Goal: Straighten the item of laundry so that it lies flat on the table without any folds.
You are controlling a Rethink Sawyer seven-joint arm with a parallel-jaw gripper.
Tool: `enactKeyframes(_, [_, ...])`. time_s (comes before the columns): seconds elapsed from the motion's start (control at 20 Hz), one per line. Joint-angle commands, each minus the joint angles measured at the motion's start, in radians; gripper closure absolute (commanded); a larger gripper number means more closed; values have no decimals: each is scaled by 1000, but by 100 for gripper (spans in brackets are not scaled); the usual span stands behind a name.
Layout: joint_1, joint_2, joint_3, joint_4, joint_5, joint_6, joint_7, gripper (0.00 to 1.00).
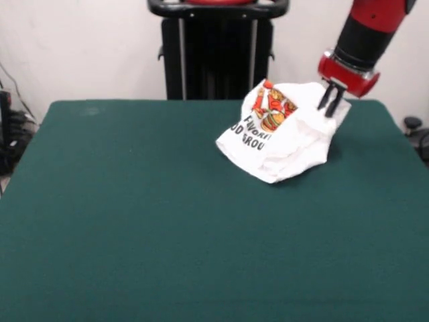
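The white T-shirt (pixel 285 144) lies crumpled and folded over on itself at the far right of the green table (pixel 134 215). Part of its burger print and black text shows on its left side. My gripper (pixel 330 104) comes down from the upper right. Its two black fingers (pixel 336 105) stand close together, pinched on the shirt's upper right edge. That edge looks pulled up towards the gripper. Much of the rest of the shirt is off the felt too.
The black pedestal (pixel 218 47) stands behind the table's far edge, left of the shirt. The table's right edge (pixel 402 154) is close to the shirt. Cables and dark objects sit off the table at the left (pixel 10 134) and right (pixel 415 127).
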Motion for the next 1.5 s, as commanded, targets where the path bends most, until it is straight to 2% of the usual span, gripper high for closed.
enactKeyframes(0.05, [-6, 30, -135, -126, -94, 94, 17, 100])
enactKeyframes(0.55, [-179, -24, -229, -227, -325, 49, -135, 100])
enactKeyframes(1.2, [-571, -270, 8, -206, -571, 59, -410, 100])
enactKeyframes(1.5, [-720, -337, 114, -225, -634, 104, -523, 100])
